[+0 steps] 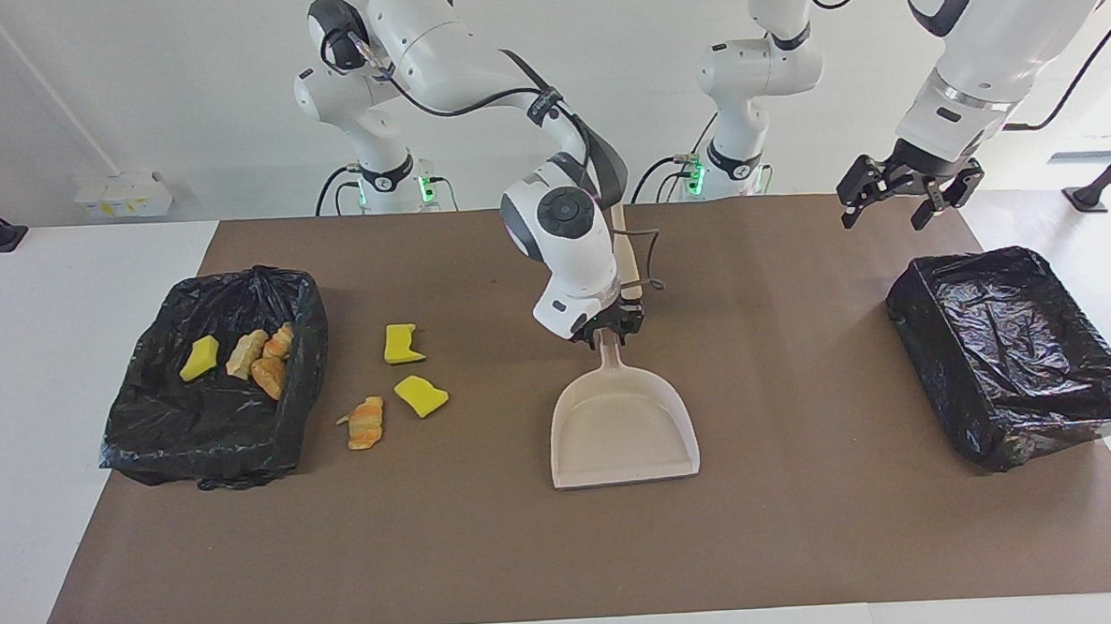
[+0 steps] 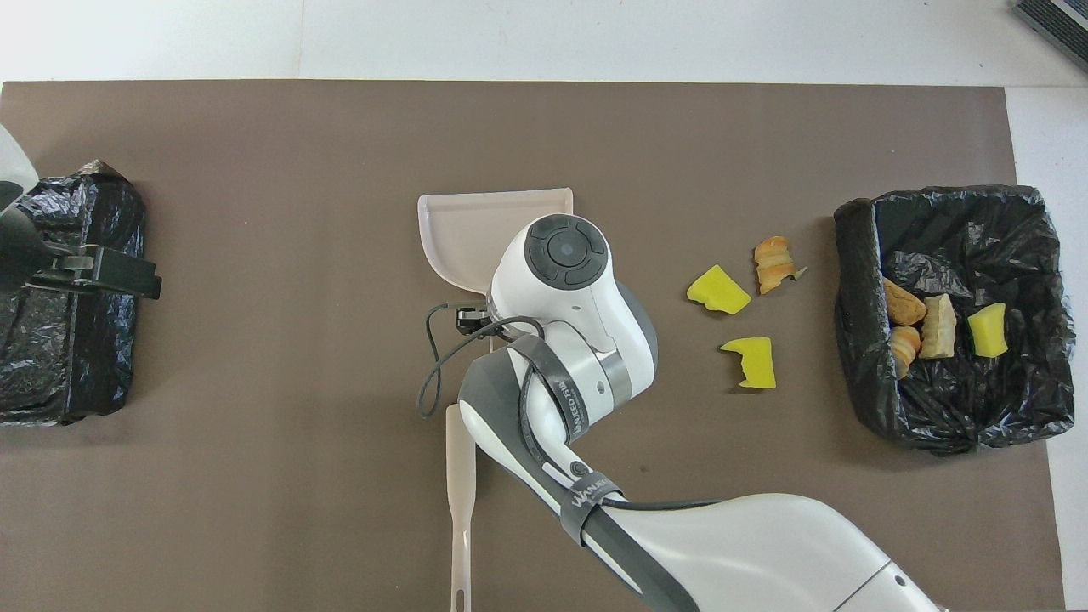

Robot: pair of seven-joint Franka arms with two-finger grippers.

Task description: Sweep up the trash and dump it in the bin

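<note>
Trash: four scraps (image 1: 241, 353) sit in the bin (image 1: 148, 433) at the right arm's end; three (image 1: 397, 385) lie on the mat just beside it, so you are partway through.
You have two black-lined bins, the second bin (image 1: 1017, 357) with nothing showing inside, likely spare. One dustpan (image 1: 622, 424) lies flat mid-table, mouth away from the robots, its handle under the right gripper (image 1: 607, 330); you cannot tell whether that hand grips or has let go. One brush (image 2: 460, 501) lies nearer the robots, untouched. Your left gripper (image 1: 909, 195) waits near the second bin, fingers spread, holding nothing. You count three yellow, four striped.
</note>
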